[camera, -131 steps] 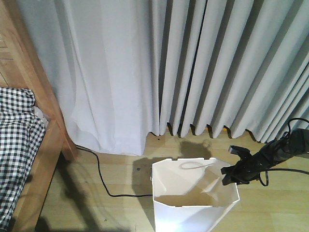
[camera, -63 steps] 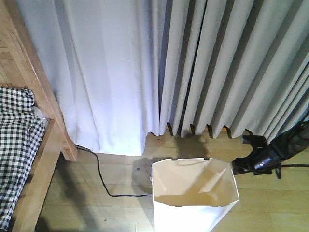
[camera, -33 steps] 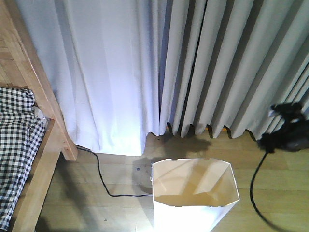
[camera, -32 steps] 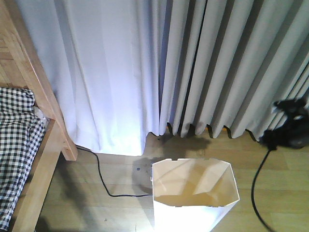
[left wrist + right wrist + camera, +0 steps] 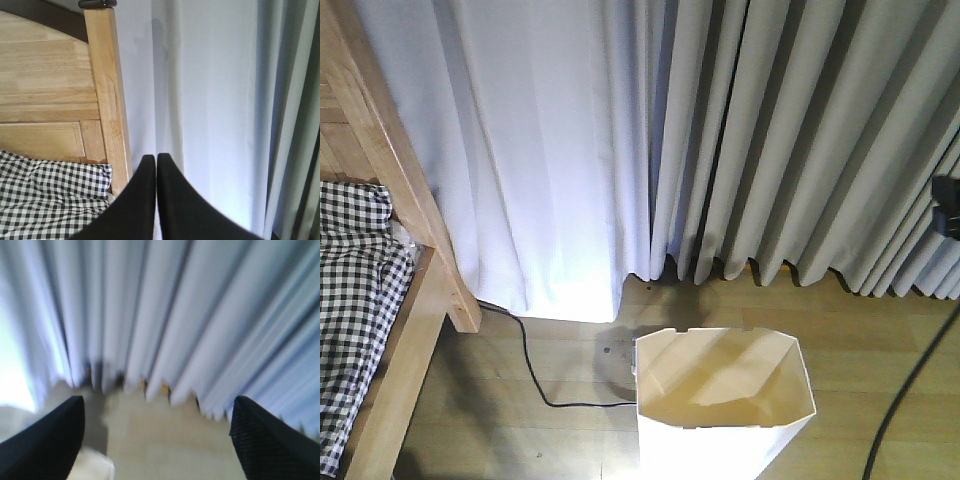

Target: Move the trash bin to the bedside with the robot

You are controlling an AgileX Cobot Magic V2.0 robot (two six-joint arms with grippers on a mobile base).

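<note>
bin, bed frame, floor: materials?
Trash bin: looks like thin white plastic, smooth, cream inside; creased, light-passing walls suggest that. Bed frame: light-brown wood, visible grain and panel joints, probably a satin varnish. Floor: wood-look planks with seams, slight sheen; solid wood or laminate, can't tell.

A home bedroom: wooden bed [image 5: 390,200] with gingham bedding [image 5: 355,290], floor-length curtains [image 5: 720,140].

One trash bin [image 5: 724,400], one bed [image 5: 380,300], one floor cable [image 5: 535,380], and two end effectors: left [image 5: 156,162], right [image 5: 157,425].
</note>
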